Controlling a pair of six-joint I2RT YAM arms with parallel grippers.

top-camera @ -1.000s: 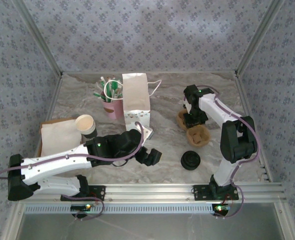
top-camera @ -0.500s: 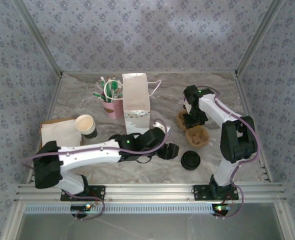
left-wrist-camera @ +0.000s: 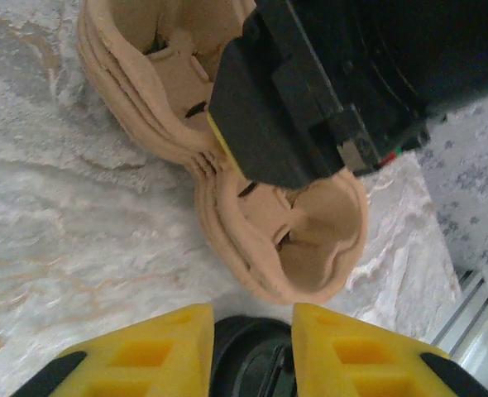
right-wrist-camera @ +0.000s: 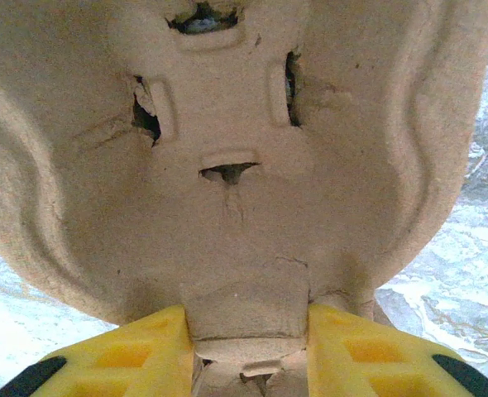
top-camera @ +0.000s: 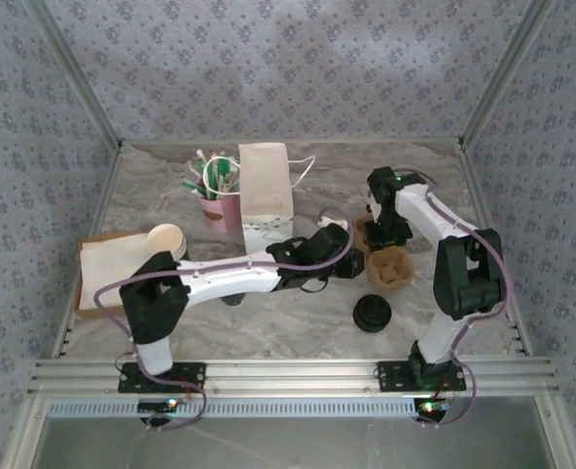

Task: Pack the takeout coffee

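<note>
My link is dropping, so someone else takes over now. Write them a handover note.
Left gripper: jaws narrow, beside the pulp carrier; grip unclear.
Right gripper: shut on that carrier's tab.
Lidless cup stands left of the upright white bag; black lid stack sits near the carrier.
Done: carrier gripped.
Left, likely: lid a cup, seat it, bag it.

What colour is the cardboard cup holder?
The cup holder is light brown, clearest in the left wrist view.

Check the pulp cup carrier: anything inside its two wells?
In the cup carrier, the near well is empty: bare pulp with slits. What shows of the far well is empty too, but the right gripper covers part of it.
</note>
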